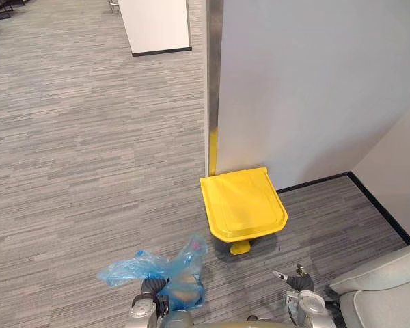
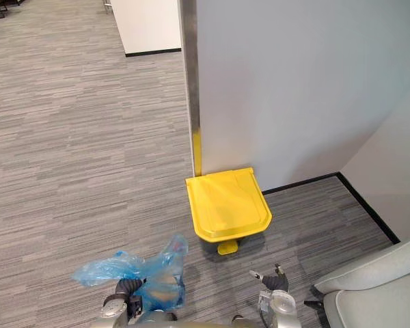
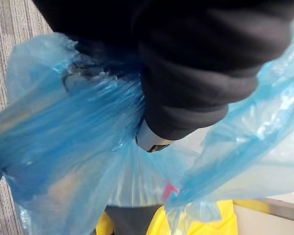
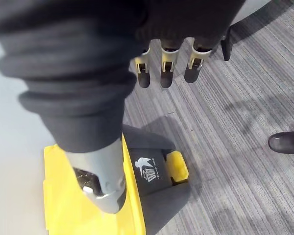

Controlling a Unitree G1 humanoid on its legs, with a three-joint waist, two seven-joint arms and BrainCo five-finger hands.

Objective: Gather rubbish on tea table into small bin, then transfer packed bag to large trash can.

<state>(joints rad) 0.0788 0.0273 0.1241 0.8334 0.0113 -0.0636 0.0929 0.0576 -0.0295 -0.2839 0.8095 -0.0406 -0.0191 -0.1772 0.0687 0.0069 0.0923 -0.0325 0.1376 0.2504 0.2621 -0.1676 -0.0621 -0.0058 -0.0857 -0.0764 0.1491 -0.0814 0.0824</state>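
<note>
A robot's-eye look down at grey striped carpet (image 1: pixel 75 150) in a corner formed by pale grey walls (image 1: pixel 307 89).

The left hand (image 1: pixel 150 285) sits low and close to the robot's body. It is closed on the gathered neck of a crinkled, translucent blue bag (image 1: pixel 174 270). The bag bulges just ahead of this hand and to its inner side, held up off the carpet. A loose tail of plastic trails out past the hand's outer side. In the left wrist view the blue film wraps tightly around the hand, with one silver digit (image 3: pixel 152 139) pressed into the folds (a small reddish item shows faintly through the plastic).

The right hand (image 1: pixel 297 280) hangs empty, its fingers (image 4: pixel 169 68) spread straight and relaxed, touching nothing.

A yellow pedal trash can (image 1: pixel 242 203) stands against the wall, ahead of both hands and between them, somewhat nearer the right hand. Its lid is down, and its yellow foot pedal (image 1: pixel 240 247) points toward the robot.

A grey upholstered seat (image 1: pixel 383 290) lies just beyond the right hand's outer side.
</note>
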